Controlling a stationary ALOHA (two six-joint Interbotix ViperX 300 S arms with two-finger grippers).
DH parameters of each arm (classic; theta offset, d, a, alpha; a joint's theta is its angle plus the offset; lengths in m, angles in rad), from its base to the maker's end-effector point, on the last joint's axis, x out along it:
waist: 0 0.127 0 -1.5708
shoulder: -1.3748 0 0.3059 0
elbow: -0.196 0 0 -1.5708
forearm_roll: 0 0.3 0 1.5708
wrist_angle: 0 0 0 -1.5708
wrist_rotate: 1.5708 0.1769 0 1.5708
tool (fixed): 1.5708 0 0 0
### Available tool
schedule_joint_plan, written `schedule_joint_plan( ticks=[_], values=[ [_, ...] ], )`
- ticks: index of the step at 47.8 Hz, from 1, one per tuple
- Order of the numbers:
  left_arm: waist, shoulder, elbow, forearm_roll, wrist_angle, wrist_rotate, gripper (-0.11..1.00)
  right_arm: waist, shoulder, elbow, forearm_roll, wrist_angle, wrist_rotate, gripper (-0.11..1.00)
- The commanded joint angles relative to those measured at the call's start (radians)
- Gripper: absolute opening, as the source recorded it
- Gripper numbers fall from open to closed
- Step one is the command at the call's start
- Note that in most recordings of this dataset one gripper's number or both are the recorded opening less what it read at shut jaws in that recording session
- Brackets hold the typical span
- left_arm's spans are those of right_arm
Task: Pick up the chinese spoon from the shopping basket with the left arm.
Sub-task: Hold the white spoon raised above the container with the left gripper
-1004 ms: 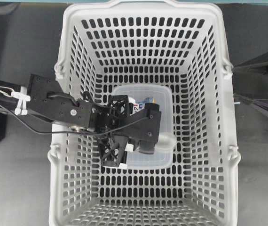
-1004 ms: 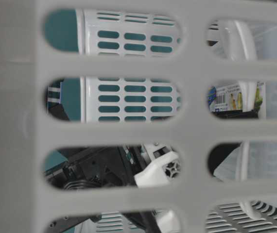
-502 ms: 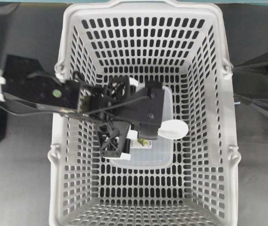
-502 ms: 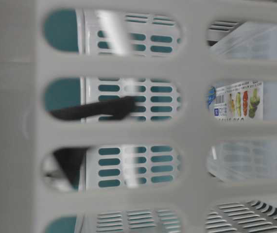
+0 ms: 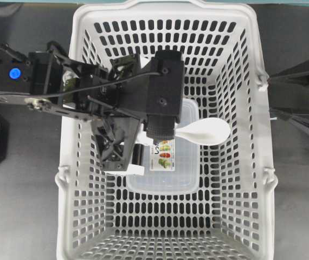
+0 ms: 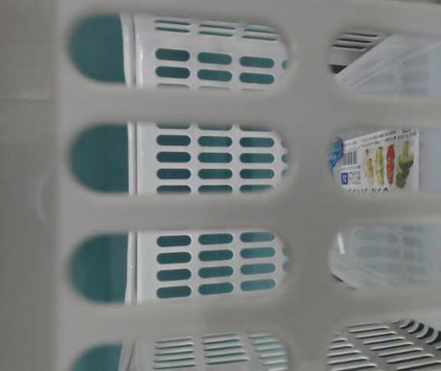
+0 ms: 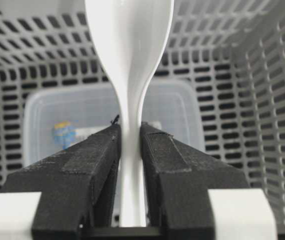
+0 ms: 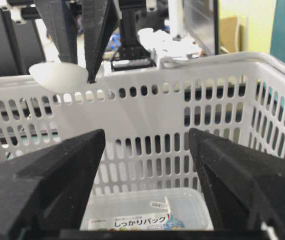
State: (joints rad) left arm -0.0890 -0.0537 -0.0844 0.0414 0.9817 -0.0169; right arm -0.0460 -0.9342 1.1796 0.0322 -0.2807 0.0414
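On the left we see the left arm [image 5: 62, 89] reaching over the basket [image 5: 76, 216] wall. Its gripper [image 7: 130, 150] is clamped on the handle of the spoon [image 5: 204, 130], with a pad [image 7: 100, 155] pressed on each side. The spoon's bowl sticks out to the right, above the container [image 5: 168, 181] that lies on the basket floor. In the right wrist view the spoon seems near rim height. We judge the lifting step is in hand; next, the arm needs to rise clear of the rim, keeping the grip firm. On the far right, the right gripper [image 8: 145, 170] waits with jaws wide apart.
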Motion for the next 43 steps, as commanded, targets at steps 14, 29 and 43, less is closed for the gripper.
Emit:
schedule_joint_plan(
  ticks=[14, 29, 43],
  values=[
    [0.005, -0.012, -0.029, 0.003, 0.015, -0.058, 0.13, -0.003, 0.005, -0.018, 0.003, -0.006, 0.0, 0.66],
    [0.005, -0.005, -0.026, 0.003, 0.017, -0.061, 0.13, -0.003, 0.005, -0.018, 0.003, -0.006, 0.0, 0.66],
    [0.005, -0.002, -0.011, 0.003, 0.017, -0.061, 0.13, -0.003, 0.006, -0.017, 0.003, -0.006, 0.0, 0.66]
  ],
)
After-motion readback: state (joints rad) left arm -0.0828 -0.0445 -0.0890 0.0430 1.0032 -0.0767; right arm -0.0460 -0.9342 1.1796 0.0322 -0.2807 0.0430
